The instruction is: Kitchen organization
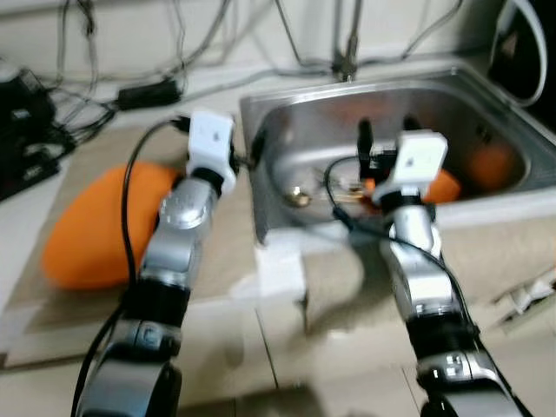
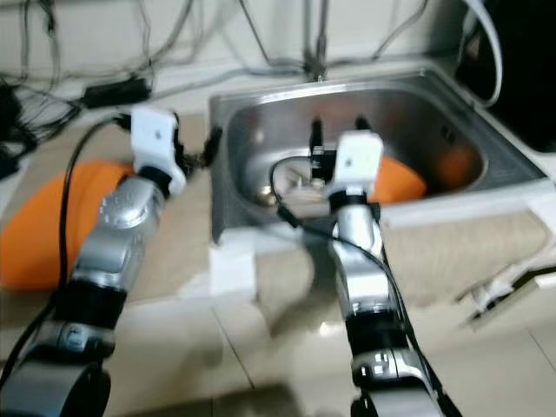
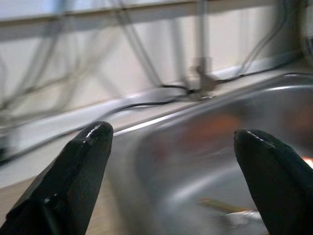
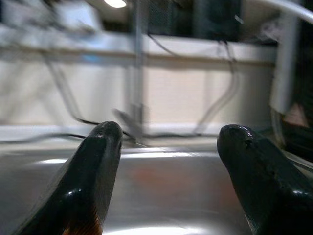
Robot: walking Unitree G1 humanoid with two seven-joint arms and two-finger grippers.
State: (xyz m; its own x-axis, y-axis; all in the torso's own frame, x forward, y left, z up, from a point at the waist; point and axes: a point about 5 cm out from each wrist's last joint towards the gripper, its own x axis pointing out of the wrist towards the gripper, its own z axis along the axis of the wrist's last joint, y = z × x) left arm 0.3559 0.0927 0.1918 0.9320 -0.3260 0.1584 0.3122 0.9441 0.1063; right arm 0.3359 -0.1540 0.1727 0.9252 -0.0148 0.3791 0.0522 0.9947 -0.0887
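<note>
Over on the far left there's a tangle of black cables (image 1: 52, 113) lying along the back of the counter (image 1: 217, 261), against the wall. Next to that, a big orange rounded thing (image 1: 91, 230) sits flat on the counter; it's too blurry for me to say what it actually is.

The left gripper (image 1: 248, 149) is up at the left rim of the steel sink (image 1: 278, 195), hovering right about over the edge. In the left wrist view its jaws are spread wide with nothing between them, and you look past them at the sink's rim and the basin, with something small and blurred lying at the bottom.

Inside the sink, near the drain, there's some small shiny stuff (image 1: 300, 195) on the basin floor, can't make it out. A thin metal tap pipe (image 1: 347, 52) rises behind the sink's back edge.

The right gripper (image 2: 337, 132) hovers over the middle of the basin. Jaws are also wide apart and gripping nothing; the right wrist view just looks across the steel toward the back wall and the pipe. Right beside that wrist lies an orange object (image 2: 401, 182) in the basin, partly hidden behind the arm, and an orange patch (image 2: 459, 162) sits against the sink's right wall, possibly a reflection.

Far right, some white bits (image 2: 508, 287) are below the counter in front of the sink.
</note>
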